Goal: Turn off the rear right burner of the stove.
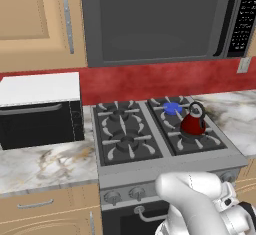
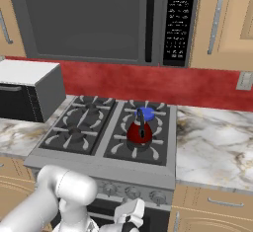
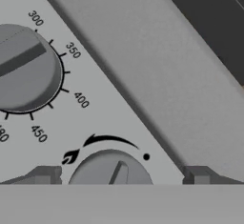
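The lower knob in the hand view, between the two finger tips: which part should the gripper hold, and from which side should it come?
Probably the raised bar across the knob, one finger on each flat side. Come straight at the silver front panel, as the hand already faces it. The round rim looks smooth, so the bar should give better purchase for turning.

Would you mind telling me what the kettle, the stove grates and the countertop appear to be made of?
The kettle looks like glossy red enamelled metal with a dark handle, judging by its sheen. The stove grates look like matte black cast iron with grey prongs. The countertop looks like polished marble or an imitation: white with brown and grey veining.
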